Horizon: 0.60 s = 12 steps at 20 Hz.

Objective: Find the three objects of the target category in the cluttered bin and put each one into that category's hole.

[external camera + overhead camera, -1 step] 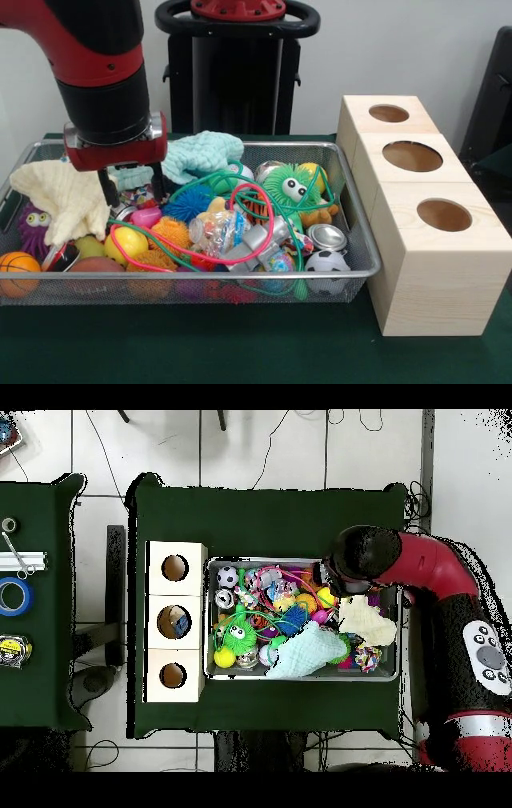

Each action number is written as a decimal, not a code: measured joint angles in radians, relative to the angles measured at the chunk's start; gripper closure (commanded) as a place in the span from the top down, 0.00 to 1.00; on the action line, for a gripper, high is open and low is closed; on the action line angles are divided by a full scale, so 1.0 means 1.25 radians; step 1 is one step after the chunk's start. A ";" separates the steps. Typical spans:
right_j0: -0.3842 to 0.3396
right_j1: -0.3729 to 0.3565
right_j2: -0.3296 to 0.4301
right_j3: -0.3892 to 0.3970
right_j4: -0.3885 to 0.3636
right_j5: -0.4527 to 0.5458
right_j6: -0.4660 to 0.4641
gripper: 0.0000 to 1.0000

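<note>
the wire bin (356, 276) fills the green tabletop's (240, 344) middle, with the row of three wooden hole boxes (432, 264) touching its one short end; in the overhead view the middle hole already shows something blue inside. which category is wanted cannot be read from the scene, so the target things are simply somewhere in the heap — balls such as the small basketball (18, 268) in the near corner and the soccer ball (326, 262) at the near edge by the boxes are likely candidates, as is the cream cloth (68, 196) draped over the end away from the boxes.

the gripper (132, 192) hangs at that same far-from-boxes end, its two dark fingers (106, 188) pointing straight down, spread almost fully, nothing between them, tips just above a pink egg-shaped toy (146, 216) and the yellow ball (128, 242). the cloth lies just beside the jaws, toward the bin's end wall; the holes lie the whole bin's length the other way, so any pick here must travel along the bin's long axis.
</note>
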State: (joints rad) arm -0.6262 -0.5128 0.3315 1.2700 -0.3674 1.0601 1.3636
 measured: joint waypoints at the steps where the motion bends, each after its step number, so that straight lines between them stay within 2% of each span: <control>1: 0.002 -0.003 -0.002 0.005 0.001 -0.006 0.000 1.00; 12: 0.044 -0.023 -0.047 0.067 0.018 -0.094 0.001 1.00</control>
State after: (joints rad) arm -0.5716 -0.5415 0.2732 1.3540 -0.3452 0.9432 1.3643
